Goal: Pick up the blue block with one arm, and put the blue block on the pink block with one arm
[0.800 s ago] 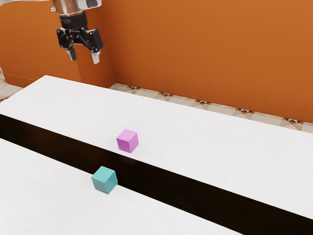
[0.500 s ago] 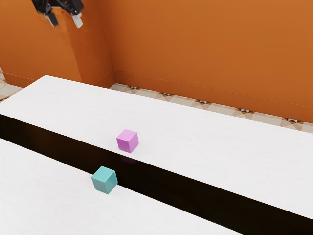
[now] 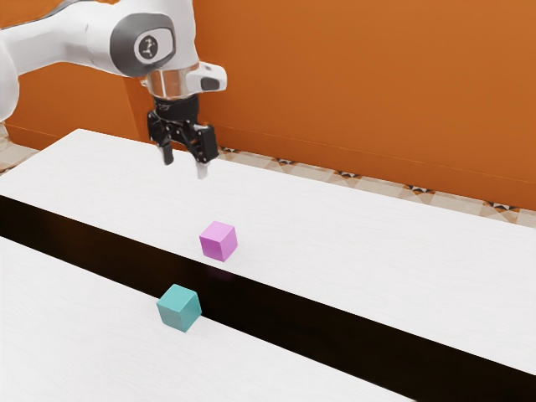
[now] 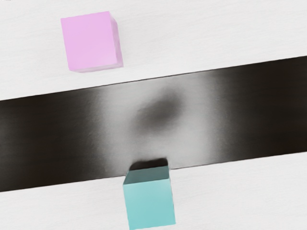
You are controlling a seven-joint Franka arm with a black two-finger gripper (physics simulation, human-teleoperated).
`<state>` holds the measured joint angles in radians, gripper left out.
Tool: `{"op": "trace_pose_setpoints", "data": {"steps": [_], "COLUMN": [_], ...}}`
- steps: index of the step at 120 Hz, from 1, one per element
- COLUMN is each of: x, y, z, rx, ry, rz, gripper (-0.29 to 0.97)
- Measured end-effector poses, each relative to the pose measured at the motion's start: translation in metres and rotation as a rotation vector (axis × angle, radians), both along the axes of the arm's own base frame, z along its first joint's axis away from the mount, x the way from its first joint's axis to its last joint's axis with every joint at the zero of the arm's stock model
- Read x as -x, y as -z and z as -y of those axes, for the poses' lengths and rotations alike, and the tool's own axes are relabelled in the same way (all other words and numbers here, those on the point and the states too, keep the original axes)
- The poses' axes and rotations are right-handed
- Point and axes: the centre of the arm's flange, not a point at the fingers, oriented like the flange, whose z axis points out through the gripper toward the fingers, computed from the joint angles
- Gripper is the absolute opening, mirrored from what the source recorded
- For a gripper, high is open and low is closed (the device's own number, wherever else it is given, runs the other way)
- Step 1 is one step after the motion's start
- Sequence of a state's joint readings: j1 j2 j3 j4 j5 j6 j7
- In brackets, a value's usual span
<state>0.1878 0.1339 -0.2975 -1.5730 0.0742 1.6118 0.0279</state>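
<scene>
The blue block [image 3: 179, 307] is a teal cube resting on the near white part of the table, right at the edge of the black stripe. The pink block [image 3: 219, 240] sits on the far white part, at the stripe's other edge. My gripper [image 3: 185, 162] hangs open and empty in the air, above the far part of the table, behind the pink block and toward the exterior view's left. In the wrist view the pink block [image 4: 91, 41] and the blue block [image 4: 148, 200] lie on opposite sides of the dark stripe.
A black stripe [image 3: 335, 331] runs diagonally across the white table [image 3: 402, 251]. An orange wall [image 3: 377, 75] stands behind the table, with a patterned floor strip at its foot.
The gripper has come down from the top left corner of the exterior view and moved right, closer to the pink block. Both blocks stay where they were.
</scene>
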Motion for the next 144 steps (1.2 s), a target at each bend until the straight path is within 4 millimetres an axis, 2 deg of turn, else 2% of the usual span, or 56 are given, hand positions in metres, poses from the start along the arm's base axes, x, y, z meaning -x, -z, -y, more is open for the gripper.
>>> {"op": "trace_pose_setpoints", "data": {"steps": [12,22,34,47,60,68,79,112,144], "x": [-0.007,-0.013,-0.011,-0.002,0.017,0.024,0.028,0.064,0.073], "y": [0.036,0.055,0.107,0.155,0.187,0.204,0.218,0.254,0.268], "z": [0.003,0.002,0.008,-0.002,-0.004,-0.013,-0.024,-0.023,-0.02], "rx": [-0.005,0.001,0.009,0.008,0.007,0.008,0.014,0.024,0.041], "ry": [-0.009,-0.025,-0.018,-0.03,-0.027,-0.028,-0.018,0.067,0.107], "rz": [-0.012,-0.016,-0.039,-0.04,-0.023,-0.012,0.016,0.074,0.119], "gripper": [0.68,0.68,0.68,0.68,0.68,0.68,0.68,0.68,0.68]}}
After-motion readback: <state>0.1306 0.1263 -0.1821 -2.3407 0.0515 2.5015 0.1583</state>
